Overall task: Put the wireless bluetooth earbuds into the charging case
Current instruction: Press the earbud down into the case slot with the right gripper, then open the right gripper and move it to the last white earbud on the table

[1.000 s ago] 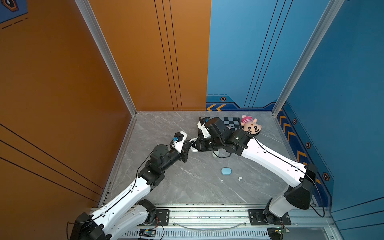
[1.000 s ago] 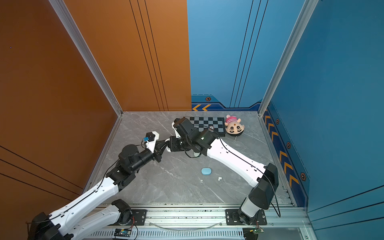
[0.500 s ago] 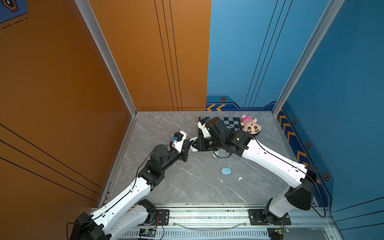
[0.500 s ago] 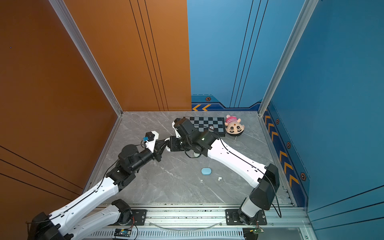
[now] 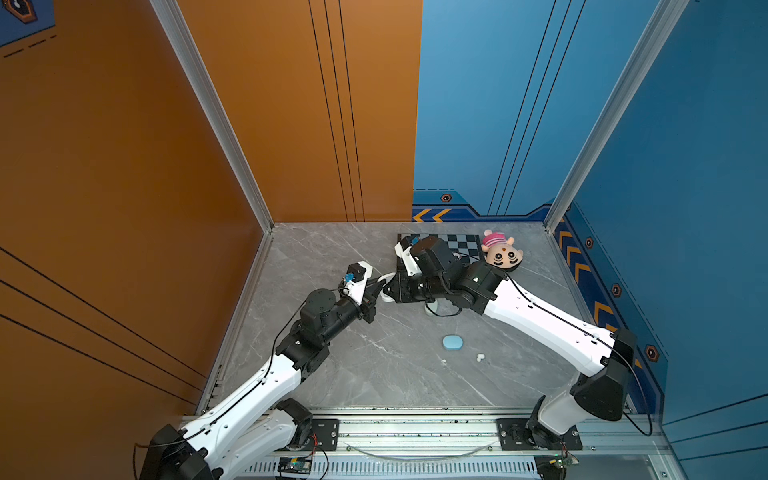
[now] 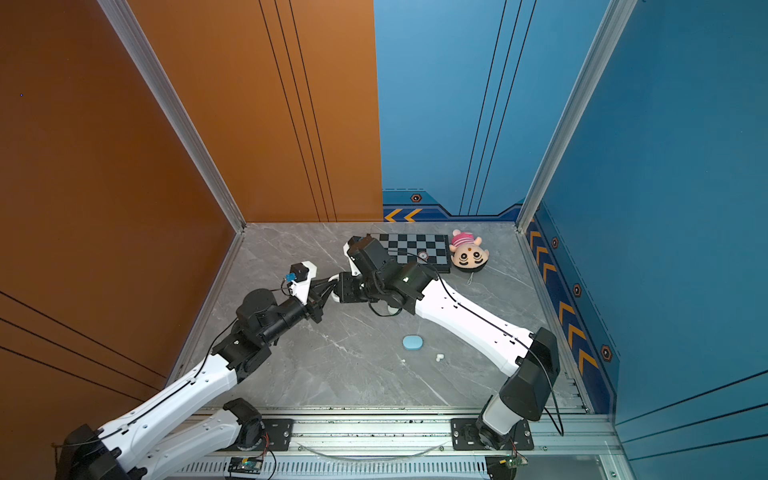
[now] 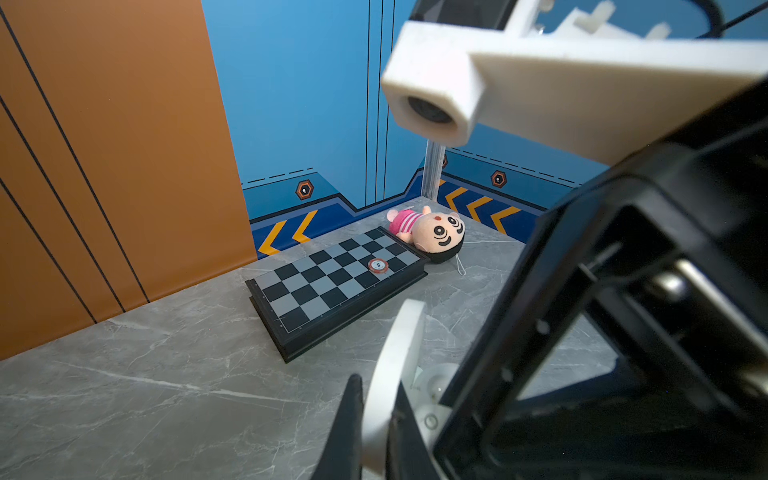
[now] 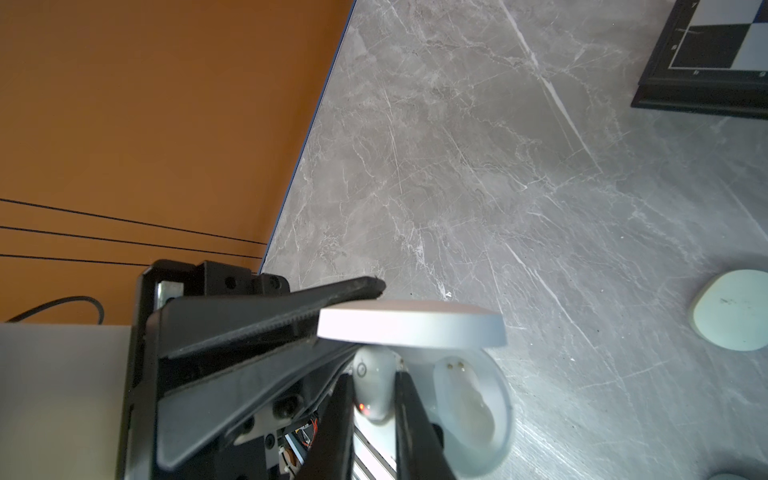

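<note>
Over the grey marble tabletop (image 5: 374, 374), by an orange wall (image 5: 104, 166) and a blue wall (image 5: 685, 166), my left gripper (image 8: 349, 320) clamped the lid (image 8: 411, 324) of the open white charging case (image 8: 478, 399). My right gripper (image 8: 374, 415) pinched a white earbud (image 8: 372, 374) at one well.

The right end effector (image 8: 372, 378) pinches a white earbud (image 8: 373, 399), its red light lit, at one socket of an open white charging case (image 8: 496, 415). The neighbouring socket (image 8: 465, 399) shows two gold contacts. The left end effector (image 8: 353, 322) clamps the case's raised lid (image 8: 415, 324) beside the orange wall (image 8: 145, 124), while a pale closed case (image 8: 731, 309) lies well apart on the grey bench (image 8: 498, 166), a chessboard (image 8: 706, 50) corner beyond it.
</note>
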Controlling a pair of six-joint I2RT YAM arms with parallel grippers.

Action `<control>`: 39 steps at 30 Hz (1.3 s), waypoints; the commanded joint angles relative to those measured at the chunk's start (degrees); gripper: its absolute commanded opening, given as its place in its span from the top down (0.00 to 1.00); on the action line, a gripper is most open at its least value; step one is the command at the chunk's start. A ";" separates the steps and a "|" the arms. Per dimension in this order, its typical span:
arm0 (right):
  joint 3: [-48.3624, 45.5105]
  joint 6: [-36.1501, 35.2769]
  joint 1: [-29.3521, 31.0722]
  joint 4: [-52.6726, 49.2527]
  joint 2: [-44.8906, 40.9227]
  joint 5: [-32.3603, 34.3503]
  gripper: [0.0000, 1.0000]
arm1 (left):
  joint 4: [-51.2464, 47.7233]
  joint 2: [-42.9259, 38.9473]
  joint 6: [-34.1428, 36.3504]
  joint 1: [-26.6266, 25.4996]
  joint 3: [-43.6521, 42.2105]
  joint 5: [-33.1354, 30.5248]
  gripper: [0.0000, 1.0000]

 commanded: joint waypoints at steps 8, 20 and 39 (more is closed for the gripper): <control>-1.04 -0.16 0.81 0.75 -0.07 2.19 0.82 | 2.84 -0.61 -0.41 -0.19 0.73 -0.39 1.00; -1.05 -0.67 0.30 0.01 -1.31 3.83 0.69 | 2.81 -0.74 -0.33 -0.09 0.98 -0.28 1.00; -4.52 1.68 -8.01 -12.08 -15.43 11.64 0.68 | 2.73 -1.15 -0.01 0.52 0.94 4.80 1.00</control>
